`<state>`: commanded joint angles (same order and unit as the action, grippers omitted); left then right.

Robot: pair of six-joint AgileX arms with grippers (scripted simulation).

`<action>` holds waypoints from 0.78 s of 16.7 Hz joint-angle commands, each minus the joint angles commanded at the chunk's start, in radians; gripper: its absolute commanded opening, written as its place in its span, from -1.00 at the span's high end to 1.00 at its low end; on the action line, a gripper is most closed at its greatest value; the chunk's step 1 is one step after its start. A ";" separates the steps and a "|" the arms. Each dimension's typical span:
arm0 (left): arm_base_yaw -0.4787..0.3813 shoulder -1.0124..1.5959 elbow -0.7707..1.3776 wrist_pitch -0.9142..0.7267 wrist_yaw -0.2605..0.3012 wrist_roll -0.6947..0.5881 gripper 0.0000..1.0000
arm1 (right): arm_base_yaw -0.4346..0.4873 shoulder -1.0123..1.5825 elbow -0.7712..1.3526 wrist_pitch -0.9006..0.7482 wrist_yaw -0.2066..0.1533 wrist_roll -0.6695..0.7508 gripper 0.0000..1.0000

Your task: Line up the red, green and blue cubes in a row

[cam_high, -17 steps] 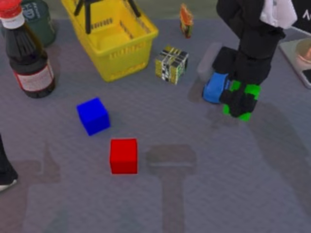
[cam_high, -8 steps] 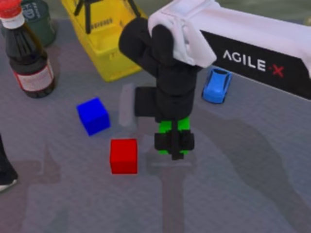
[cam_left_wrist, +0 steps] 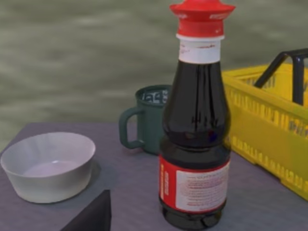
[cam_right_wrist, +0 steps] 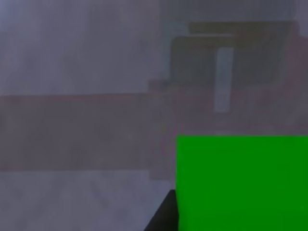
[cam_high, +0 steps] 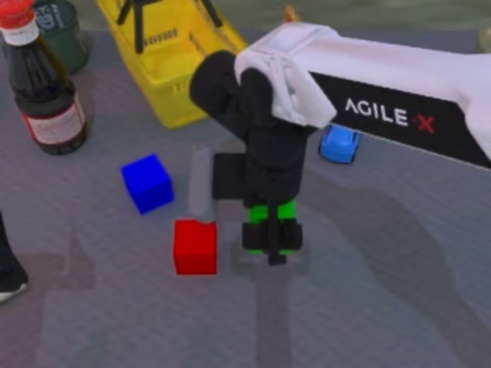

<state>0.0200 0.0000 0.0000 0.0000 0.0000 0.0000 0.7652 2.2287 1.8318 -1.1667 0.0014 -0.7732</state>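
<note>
Green cube (cam_high: 272, 212) sits pinched tight in the right gripper (cam_high: 271, 238), just right of the red cube (cam_high: 195, 246). The blue cube (cam_high: 146, 182) lies up and left of the red one. The left arm waits at the table's left edge.

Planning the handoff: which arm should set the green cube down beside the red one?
Right. Its gripper already holds the small matte green cube just beside the small matte red cube; the left arm is parked at the table's left edge.
</note>
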 joint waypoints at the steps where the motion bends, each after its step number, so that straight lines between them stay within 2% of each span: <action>1: 0.000 0.000 0.000 0.000 0.000 0.000 -1.00 | 0.002 0.009 -0.033 0.044 -0.001 -0.001 1.00; 4: 0.000 0.000 0.000 0.000 0.000 0.000 -1.00 | 0.006 0.029 -0.104 0.124 -0.001 -0.004 1.00; 8: 0.000 0.000 0.000 0.000 0.000 0.000 -1.00 | 0.006 0.030 -0.109 0.130 -0.001 -0.004 1.00; 13: 0.000 0.000 0.000 0.000 0.000 0.000 -1.00 | 0.006 0.030 -0.109 0.130 -0.001 -0.004 0.25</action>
<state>0.0200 0.0000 0.0000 0.0000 0.0000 0.0000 0.7712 2.2588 1.7230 -1.0368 0.0003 -0.7777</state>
